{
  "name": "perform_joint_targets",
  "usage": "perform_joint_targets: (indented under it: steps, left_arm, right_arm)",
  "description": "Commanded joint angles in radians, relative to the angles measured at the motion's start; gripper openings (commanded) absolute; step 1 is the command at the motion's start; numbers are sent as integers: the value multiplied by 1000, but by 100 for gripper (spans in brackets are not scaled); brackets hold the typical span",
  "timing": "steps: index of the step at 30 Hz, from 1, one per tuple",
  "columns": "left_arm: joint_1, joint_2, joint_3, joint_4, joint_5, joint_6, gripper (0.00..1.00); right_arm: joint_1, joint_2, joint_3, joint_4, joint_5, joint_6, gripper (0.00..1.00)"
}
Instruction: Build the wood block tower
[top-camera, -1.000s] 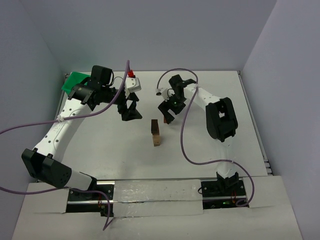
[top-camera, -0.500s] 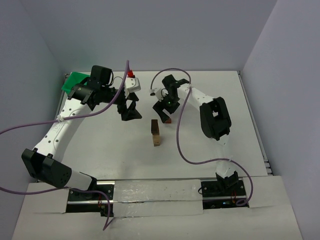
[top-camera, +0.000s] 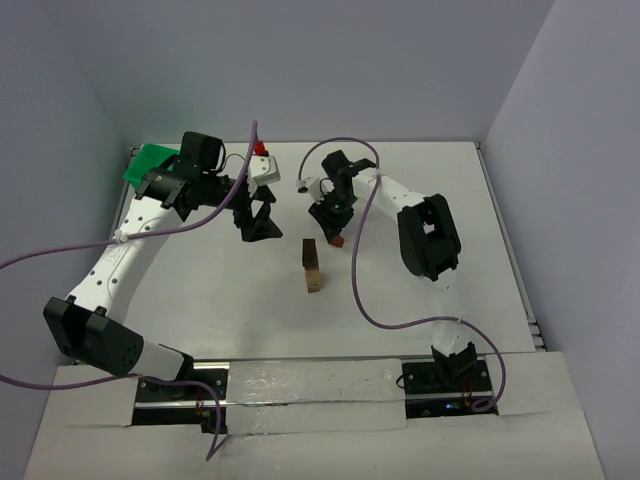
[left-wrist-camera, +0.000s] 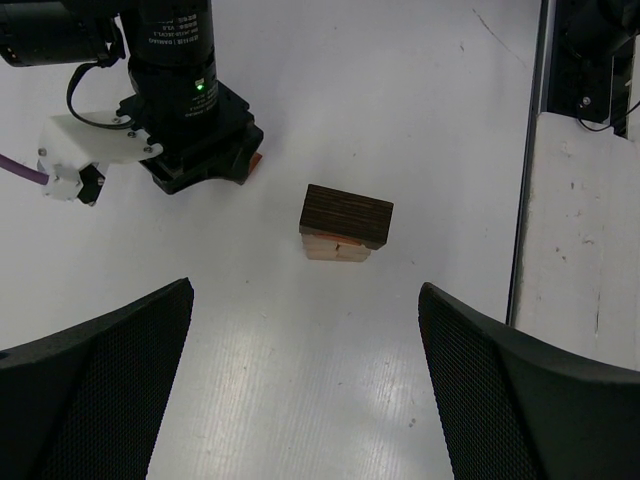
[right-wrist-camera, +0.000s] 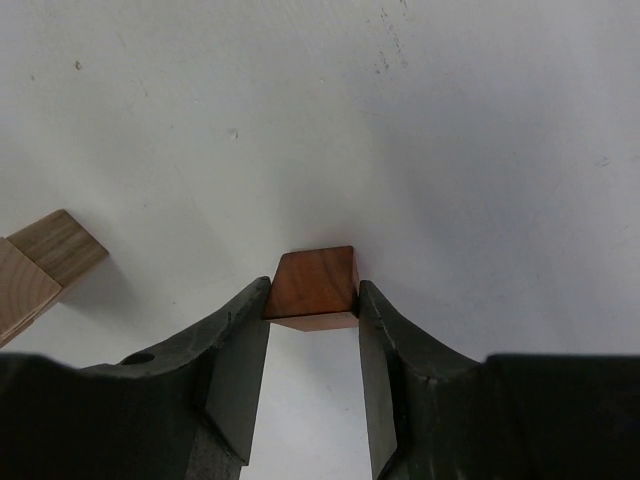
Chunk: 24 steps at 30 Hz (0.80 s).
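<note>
Right gripper (right-wrist-camera: 313, 292): shifted only slightly left toward the tower over the last second, already low at the table; its jaws, wide then, now pinch.
Fingers (right-wrist-camera: 238, 352): pressed flat on two opposite sides of the red-brown block (right-wrist-camera: 318, 278), which sits centred between them. The block appears to rest on the table (right-wrist-camera: 480, 120); by my reading the lift has not begun.

Handling note: raise straight up before any sideways travel and keep the block level. Carry it over the tower (top-camera: 312, 265) and lower it onto the dark top piece (left-wrist-camera: 345, 212) with edges aligned. Release only once seated; the stack is narrow and a nudge would likely tip it.

Surroundings: the tower stands just beside the gripper, to its near-left in the overhead view. Its tan pieces (right-wrist-camera: 40, 265) show at the left edge of the right wrist view, so there is little margin on that side. Bare table shows to the right and beyond.

Left gripper (top-camera: 262, 222): fingers spread wide, holding nothing, hovering left of the tower and apart from it.
Green bin (top-camera: 150, 160): far-left corner, well apart from the work.
</note>
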Motion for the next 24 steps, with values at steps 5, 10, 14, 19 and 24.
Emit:
perform_joint_targets:
  steps: [5, 10, 14, 19, 24]
  left_arm:
    - [29, -49, -27, 30, 59, -15, 99]
    - [72, -55, -40, 68, 130, -75, 97]
    - [109, -62, -36, 106, 209, -118, 92]
    - [114, -63, -24, 140, 219, -149, 87]
    - [113, -104, -73, 357, 252, -503, 84]
  right_arm:
    - [-75, -132, -56, -38, -88, -1, 25]
    - [-163, -241, -43, -102, -223, 15, 16]
    - [-264, -305, 48, -206, -421, 30, 16]
    - [-349, -377, 123, -337, -735, 14, 10]
    - [-358, -513, -19, -168, -933, 151, 4]
